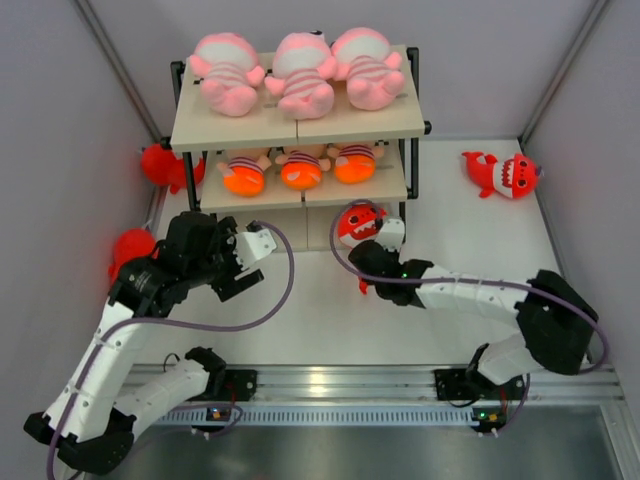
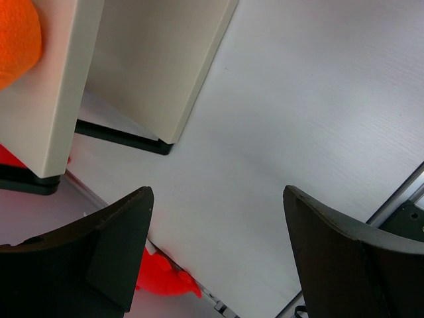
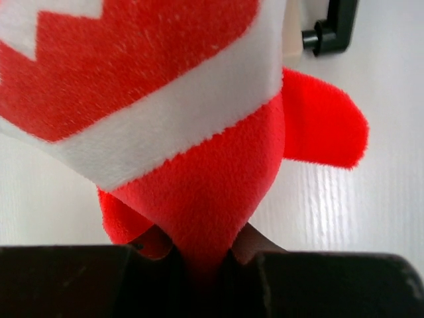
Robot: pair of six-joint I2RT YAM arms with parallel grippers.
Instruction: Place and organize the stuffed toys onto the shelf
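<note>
Right wrist cam only gets part of the shark (image 3: 199,165), top cut off. Left wrist cam: orange toy (image 2: 14,38) clipped by the corner, red toy (image 2: 162,275) half hidden behind a finger (image 2: 99,258).

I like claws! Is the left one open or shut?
Open. The left gripper has fingers wide apart, only table between them.

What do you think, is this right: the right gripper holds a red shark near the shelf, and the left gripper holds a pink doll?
The left gripper holds nothing: the left wrist view shows its jaws open over the table. The right gripper does hold a red shark near the shelf.
</note>
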